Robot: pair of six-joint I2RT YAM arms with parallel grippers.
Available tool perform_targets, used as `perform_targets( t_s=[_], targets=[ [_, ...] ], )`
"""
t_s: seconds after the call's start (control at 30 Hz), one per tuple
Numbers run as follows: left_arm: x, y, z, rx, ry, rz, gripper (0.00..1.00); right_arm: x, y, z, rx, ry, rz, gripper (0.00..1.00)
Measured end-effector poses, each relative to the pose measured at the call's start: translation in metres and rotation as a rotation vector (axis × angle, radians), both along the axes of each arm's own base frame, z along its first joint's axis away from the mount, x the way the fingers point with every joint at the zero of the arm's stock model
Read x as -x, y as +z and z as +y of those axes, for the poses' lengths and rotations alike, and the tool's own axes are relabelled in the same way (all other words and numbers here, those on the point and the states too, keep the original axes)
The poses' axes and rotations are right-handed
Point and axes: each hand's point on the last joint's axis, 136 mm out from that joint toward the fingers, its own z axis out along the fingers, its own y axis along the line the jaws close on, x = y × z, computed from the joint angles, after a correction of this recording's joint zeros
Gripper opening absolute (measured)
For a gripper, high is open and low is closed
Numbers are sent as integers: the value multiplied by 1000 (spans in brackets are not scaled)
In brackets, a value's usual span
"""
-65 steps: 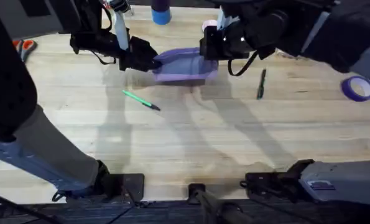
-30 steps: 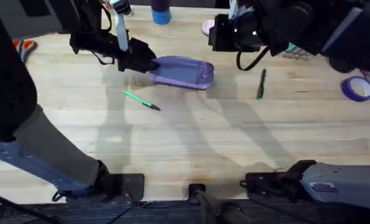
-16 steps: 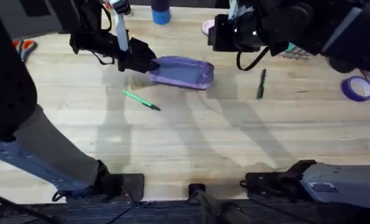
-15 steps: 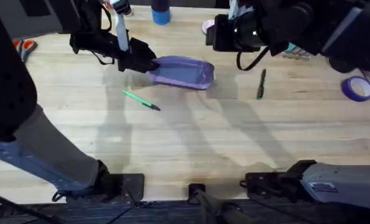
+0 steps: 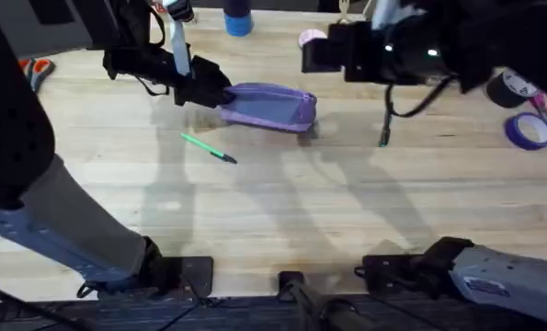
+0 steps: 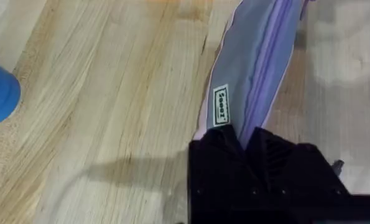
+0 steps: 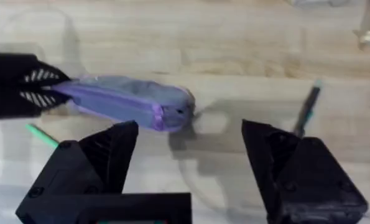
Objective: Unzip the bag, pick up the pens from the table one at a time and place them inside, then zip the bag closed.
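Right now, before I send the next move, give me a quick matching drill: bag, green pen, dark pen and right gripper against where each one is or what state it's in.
Things:
1. bag
2. green pen
3. dark pen
4. right gripper

States:
A. open, hanging above the table, holding nothing
B. lying free on the wood on the near side of the bag
C. pinched at one end by the left gripper
D. lying under the right arm, off the bag's free end

Pairs: 1-C, 2-B, 3-D, 4-A
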Motion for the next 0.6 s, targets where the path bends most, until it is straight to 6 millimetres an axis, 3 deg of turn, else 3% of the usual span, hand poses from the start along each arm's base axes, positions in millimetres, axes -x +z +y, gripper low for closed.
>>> perform_targets(
  t_s=[0.1,0.33,0.6],
  targets=[
    [0,0,0,0,0,0,42,11,4,-4,-3,8,10,995],
    [0,0,0,0,0,0,42,24,7,17,-90,95,47,996],
    [0,0,0,0,0,0,42,32,1,21,-106,119,94,996]
  ],
)
